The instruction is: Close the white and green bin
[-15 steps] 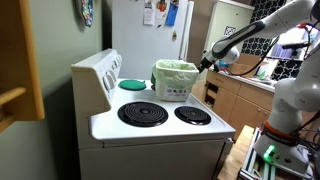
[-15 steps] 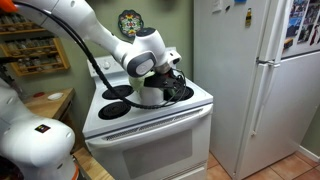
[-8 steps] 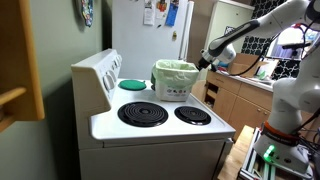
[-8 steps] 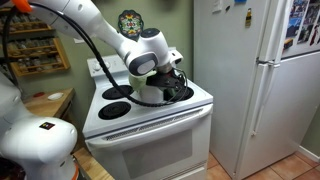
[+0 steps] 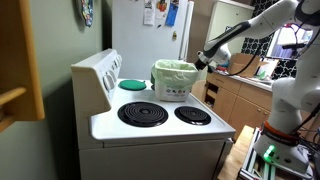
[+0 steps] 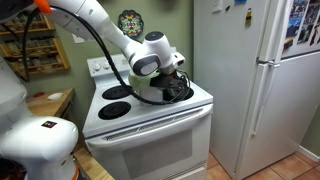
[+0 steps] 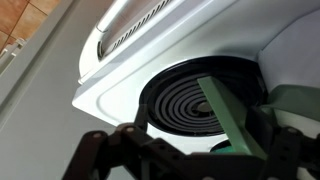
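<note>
stove — white top | rear: white and green bin | beside — green disc

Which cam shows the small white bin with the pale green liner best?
An exterior view: the small white bin with pale green liner stands whole on the white stove, top open, unblocked. In an exterior view the robot arm hides part of it. Wrist view: only part of its white side and green liner, at the right edge.

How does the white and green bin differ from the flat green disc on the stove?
The white and green bin stands tall; the flat green disc lies low. The bin is white with a pale green liner over its rim; the disc is darker, solid green. Both rest at the back of the stove top.
</note>
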You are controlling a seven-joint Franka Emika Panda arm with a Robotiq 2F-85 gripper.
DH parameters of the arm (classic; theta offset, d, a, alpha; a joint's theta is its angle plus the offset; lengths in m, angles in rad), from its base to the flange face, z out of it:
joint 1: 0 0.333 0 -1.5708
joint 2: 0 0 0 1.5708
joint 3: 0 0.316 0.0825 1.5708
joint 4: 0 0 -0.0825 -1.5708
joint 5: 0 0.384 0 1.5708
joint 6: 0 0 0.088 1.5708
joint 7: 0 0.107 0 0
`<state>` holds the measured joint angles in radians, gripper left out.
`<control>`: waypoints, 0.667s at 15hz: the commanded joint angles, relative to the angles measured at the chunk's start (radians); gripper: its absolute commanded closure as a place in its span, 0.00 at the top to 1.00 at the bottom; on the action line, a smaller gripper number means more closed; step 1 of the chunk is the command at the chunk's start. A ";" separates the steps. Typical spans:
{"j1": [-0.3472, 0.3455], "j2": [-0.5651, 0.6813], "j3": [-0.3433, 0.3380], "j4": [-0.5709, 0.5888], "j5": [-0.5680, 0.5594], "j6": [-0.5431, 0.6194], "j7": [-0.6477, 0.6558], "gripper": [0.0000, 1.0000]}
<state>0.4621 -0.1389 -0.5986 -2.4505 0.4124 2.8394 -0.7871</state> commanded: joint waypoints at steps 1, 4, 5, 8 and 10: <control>0.028 0.056 -0.019 0.033 0.074 0.011 -0.064 1.00; 0.021 0.096 -0.011 0.050 0.095 0.027 -0.070 1.00; 0.020 0.106 -0.010 0.056 0.102 0.040 -0.071 1.00; 0.020 0.135 -0.003 0.070 0.129 0.093 -0.078 1.00; 0.022 0.145 0.002 0.080 0.158 0.125 -0.085 1.00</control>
<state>0.4744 -0.0263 -0.5970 -2.3932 0.5063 2.9187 -0.8343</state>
